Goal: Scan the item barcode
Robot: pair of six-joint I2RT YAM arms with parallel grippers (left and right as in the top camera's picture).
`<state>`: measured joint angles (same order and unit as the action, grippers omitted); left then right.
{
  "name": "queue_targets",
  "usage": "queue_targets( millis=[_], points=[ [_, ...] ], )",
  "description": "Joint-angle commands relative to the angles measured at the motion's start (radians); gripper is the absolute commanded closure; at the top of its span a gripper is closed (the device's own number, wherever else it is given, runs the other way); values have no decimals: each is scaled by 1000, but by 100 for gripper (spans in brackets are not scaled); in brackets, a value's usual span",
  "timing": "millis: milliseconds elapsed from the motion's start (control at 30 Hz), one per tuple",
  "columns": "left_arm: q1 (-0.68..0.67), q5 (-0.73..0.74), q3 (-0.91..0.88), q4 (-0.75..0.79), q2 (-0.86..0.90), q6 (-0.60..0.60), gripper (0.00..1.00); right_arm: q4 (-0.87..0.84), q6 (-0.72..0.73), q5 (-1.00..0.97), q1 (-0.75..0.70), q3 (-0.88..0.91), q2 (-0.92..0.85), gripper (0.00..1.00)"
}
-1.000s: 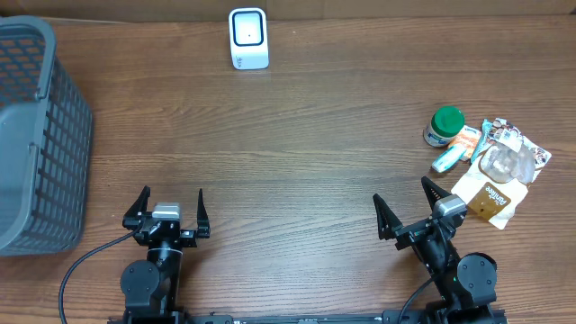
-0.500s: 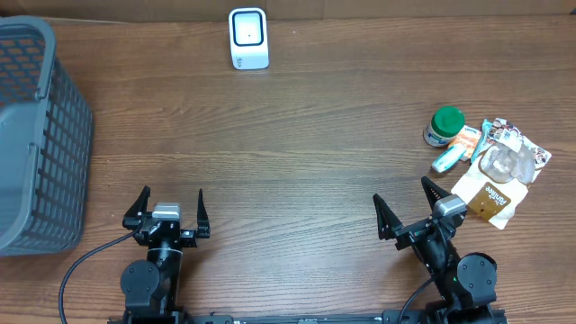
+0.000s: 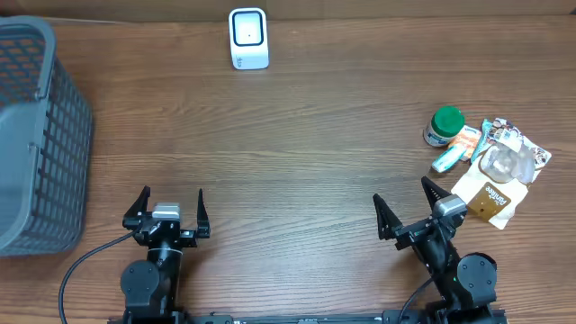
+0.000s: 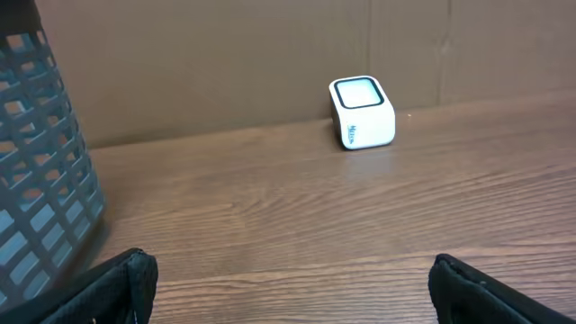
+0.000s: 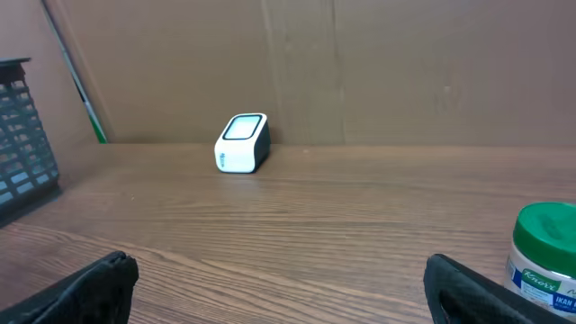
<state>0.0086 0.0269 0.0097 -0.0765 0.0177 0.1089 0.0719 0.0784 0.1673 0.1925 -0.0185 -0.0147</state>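
Note:
A white barcode scanner point(image 3: 248, 38) stands at the table's far edge; it also shows in the left wrist view as a white scanner point(image 4: 362, 112) and in the right wrist view as a white scanner point(image 5: 243, 142). A heap of items lies at the right: a green-lidded jar point(image 3: 444, 126), a small tube point(image 3: 447, 159), a brown pouch point(image 3: 487, 198) and a clear-fronted packet point(image 3: 508, 155). The jar's green lid point(image 5: 544, 243) shows at the right wrist view's edge. My left gripper point(image 3: 168, 210) is open and holds nothing at the front left. My right gripper point(image 3: 408, 209) is open and holds nothing, just left of the pouch.
A tall grey mesh basket point(image 3: 36, 135) fills the left side of the table; its wall point(image 4: 36, 180) stands close to my left fingers. A brown cardboard wall point(image 5: 360, 63) backs the table behind the scanner.

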Motion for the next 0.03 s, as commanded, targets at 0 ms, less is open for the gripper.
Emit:
queue_targets(
  millis=[0],
  points=[
    [6, 18, -5, 0, -13, 23, 1, -4, 6, -10, 7, 11, 12, 0]
  ],
)
